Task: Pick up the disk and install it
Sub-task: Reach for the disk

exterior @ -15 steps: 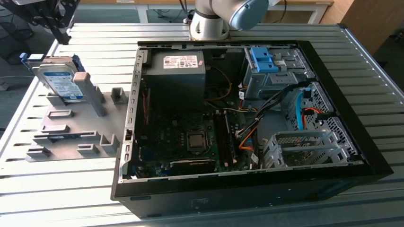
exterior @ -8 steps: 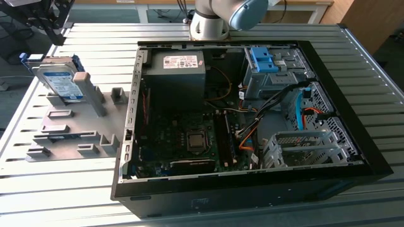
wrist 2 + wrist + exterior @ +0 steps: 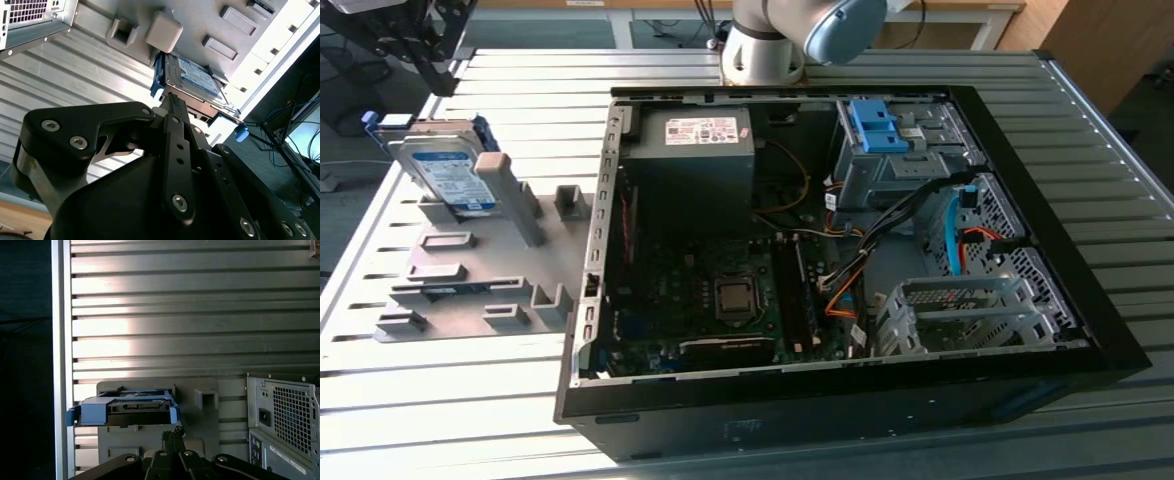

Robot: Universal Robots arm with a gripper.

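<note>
The disk (image 3: 440, 170) has not been picked up yet, so as far as I can judge the whole job is left to do: neither the lift nor the install has started.

The slatted metal table (image 3: 454, 420) carries everything. On it lies the open computer case (image 3: 854, 420), its side panel off and its insides on show, with the grey power supply (image 3: 700, 150) at the far end and a tall blue latch piece (image 3: 874, 125) beside it. Nearer the front of the case sits a bare metal drive cage (image 3: 961, 310) with nothing slotted into it; I can't say for sure that this is where the disk belongs.

To the exterior view's left of the case is a grey holder plate (image 3: 467, 270) with raised blocks and slots. The disk stands on edge at the far end of that plate, leaning back a little, blue bracket round its sides and label facing the exterior camera; both wrist views catch it too (image 3: 195, 77) (image 3: 125, 410), well apart from the case.

The gripper (image 3: 171, 97) hangs close over the disk, tips pointed at it but not touching. Its fingers look pressed together with nothing between them, and in the first wrist view (image 3: 172, 432) they sit just short of the bracket's edge
</note>
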